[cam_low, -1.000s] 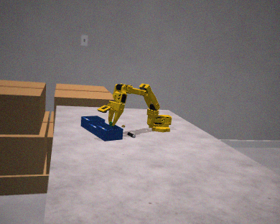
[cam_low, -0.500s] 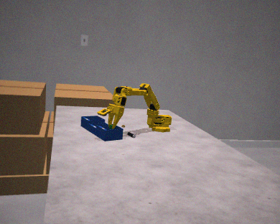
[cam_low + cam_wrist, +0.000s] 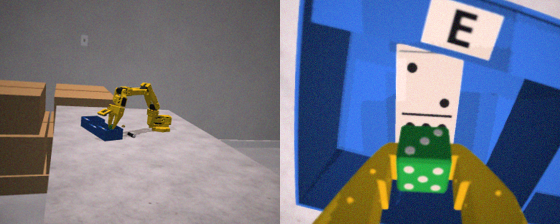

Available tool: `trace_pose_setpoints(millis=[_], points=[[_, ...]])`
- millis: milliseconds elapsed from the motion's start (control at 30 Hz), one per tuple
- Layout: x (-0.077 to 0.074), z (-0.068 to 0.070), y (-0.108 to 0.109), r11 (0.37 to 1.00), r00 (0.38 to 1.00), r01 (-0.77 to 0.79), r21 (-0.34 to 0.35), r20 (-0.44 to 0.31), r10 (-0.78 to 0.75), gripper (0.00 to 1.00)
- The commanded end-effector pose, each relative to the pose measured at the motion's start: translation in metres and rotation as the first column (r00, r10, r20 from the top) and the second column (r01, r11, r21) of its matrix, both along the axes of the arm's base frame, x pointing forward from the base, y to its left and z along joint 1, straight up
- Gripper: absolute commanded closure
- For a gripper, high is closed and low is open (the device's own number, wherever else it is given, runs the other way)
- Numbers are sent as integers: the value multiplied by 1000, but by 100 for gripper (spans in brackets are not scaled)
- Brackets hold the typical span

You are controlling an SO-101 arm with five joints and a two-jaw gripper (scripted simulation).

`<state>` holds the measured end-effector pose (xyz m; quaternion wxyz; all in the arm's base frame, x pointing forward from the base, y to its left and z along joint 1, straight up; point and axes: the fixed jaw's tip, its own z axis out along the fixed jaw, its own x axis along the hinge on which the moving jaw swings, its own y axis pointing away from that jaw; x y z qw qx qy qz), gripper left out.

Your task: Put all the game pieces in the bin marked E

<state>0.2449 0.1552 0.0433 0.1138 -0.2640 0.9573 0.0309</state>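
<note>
My gripper [image 3: 111,126] [image 3: 423,187] is shut on a green die [image 3: 423,160] with white pips. It hangs low over the blue bin [image 3: 94,125] [image 3: 325,105], whose white label [image 3: 462,29] reads E. A white domino [image 3: 426,87] with black pips lies flat on the bin's floor, just beyond the die. In the exterior view the fingertips reach down into the near end of the bin.
A small dark cylinder [image 3: 131,134] lies on the table right of the bin. A tiny tan piece [image 3: 123,126] lies near the bin's far side. The arm's base [image 3: 159,123] stands to the right. Cardboard boxes [image 3: 21,108] stand off the table's left edge.
</note>
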Motion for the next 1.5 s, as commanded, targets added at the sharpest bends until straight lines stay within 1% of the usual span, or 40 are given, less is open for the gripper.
trace_pose_setpoints(millis=[0,500,767,1067,1467], points=[[6,21,6,999,996,-20,49,88,15,100],[6,20,6,999,996,-20,49,88,15,100],[6,15,6,999,996,-20,49,88,15,100],[6,14,6,999,996,-20,49,88,15,100],[7,9,6,999,996,-20,49,88,15,100]])
